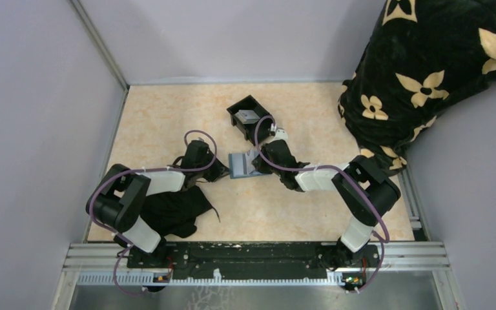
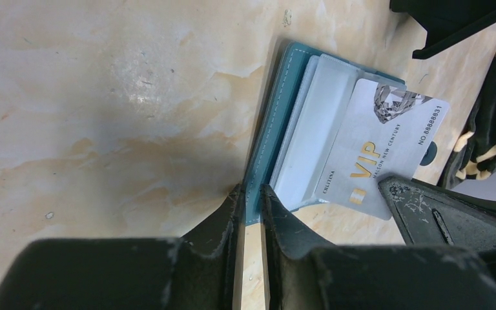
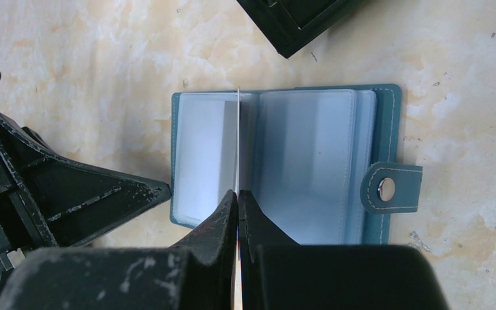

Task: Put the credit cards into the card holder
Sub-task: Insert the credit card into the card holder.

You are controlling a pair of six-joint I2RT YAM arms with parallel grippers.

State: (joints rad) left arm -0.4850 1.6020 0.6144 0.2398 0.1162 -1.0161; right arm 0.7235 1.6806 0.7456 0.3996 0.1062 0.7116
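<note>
Left pincer (image 2: 250, 194) is pinched on the left cover edge of the open teal card holder (image 3: 310, 155), which lies flat on the worktop (image 1: 168, 116). Over its clear sleeves the silver VIP card (image 2: 378, 152) stands on edge, nipped by the right pincer (image 3: 238, 197). A black tray (image 1: 239, 102) sits just beyond.

Lab robot cell: plain grey walls (image 1: 39, 97), aluminium rail (image 1: 258, 257).
</note>
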